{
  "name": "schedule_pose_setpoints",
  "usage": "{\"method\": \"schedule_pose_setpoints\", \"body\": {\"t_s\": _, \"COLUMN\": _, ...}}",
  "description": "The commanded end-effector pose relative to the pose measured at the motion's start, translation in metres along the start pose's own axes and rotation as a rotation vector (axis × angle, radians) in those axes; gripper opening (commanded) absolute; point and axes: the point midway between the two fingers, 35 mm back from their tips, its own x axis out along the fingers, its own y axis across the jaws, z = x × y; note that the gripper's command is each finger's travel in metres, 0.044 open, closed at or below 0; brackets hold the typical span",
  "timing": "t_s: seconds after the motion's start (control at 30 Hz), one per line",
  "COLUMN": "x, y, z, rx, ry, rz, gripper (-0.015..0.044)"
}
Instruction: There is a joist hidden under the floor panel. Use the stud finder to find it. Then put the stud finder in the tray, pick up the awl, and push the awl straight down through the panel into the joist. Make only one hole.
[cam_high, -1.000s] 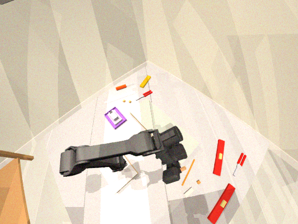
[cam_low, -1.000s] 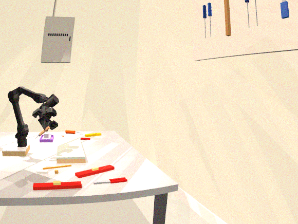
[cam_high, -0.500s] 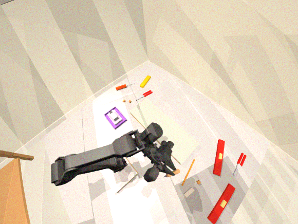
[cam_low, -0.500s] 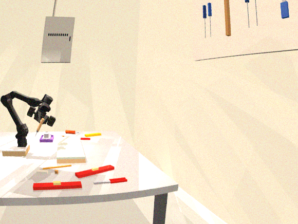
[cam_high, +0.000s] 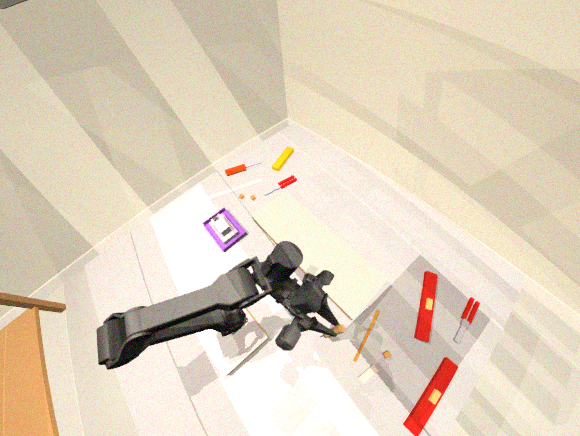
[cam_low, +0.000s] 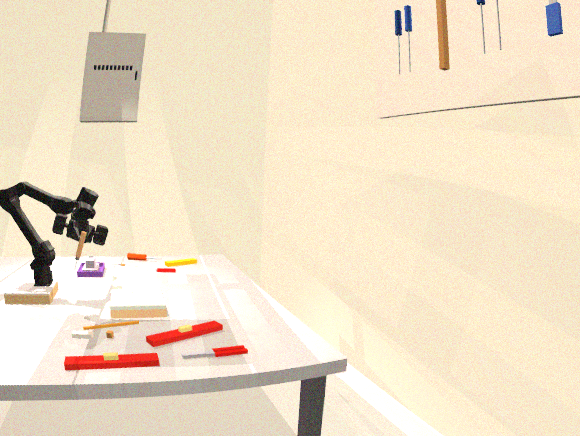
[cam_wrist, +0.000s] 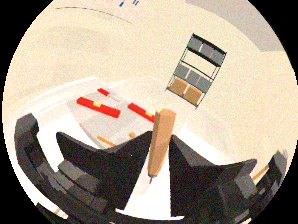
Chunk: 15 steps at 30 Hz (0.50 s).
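The pale floor panel (cam_high: 320, 245) (cam_low: 139, 310) lies on the table; no hole shows in its visible part, and the arm hides some of it. The white and grey stud finder (cam_high: 220, 223) (cam_low: 90, 264) lies in the purple tray (cam_high: 236, 241) (cam_low: 91, 273). My gripper (cam_high: 336, 330) (cam_low: 82, 234) (cam_wrist: 161, 138) is shut on the awl (cam_high: 339, 329) (cam_low: 80, 246) (cam_wrist: 163, 132) by its wooden handle. The awl hangs high above the table, near the panel's near end in the top view, tilted, its metal shaft pointing down in the exterior view.
Two red levels (cam_high: 426, 310) (cam_high: 442, 382), an orange pencil (cam_high: 367, 335), a small wooden cube (cam_high: 386, 354) and a red-handled tool (cam_high: 467, 311) lie beyond the panel's near end. An orange screwdriver (cam_high: 235, 170), a yellow bar (cam_high: 283, 158) and another red-handled tool (cam_high: 287, 182) lie at the far end.
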Motion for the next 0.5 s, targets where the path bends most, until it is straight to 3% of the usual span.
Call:
{"method": "schedule_pose_setpoints", "body": {"t_s": 0.0, "x": 0.004, "y": 0.021, "z": 0.002, "rx": -0.012, "ry": 0.012, "rz": 0.111, "gripper": 0.0000}}
{"method": "schedule_pose_setpoints", "body": {"t_s": 0.47, "x": 0.003, "y": 0.099, "z": -0.006, "rx": -0.087, "ry": 0.042, "rz": 0.551, "gripper": 0.0000}}
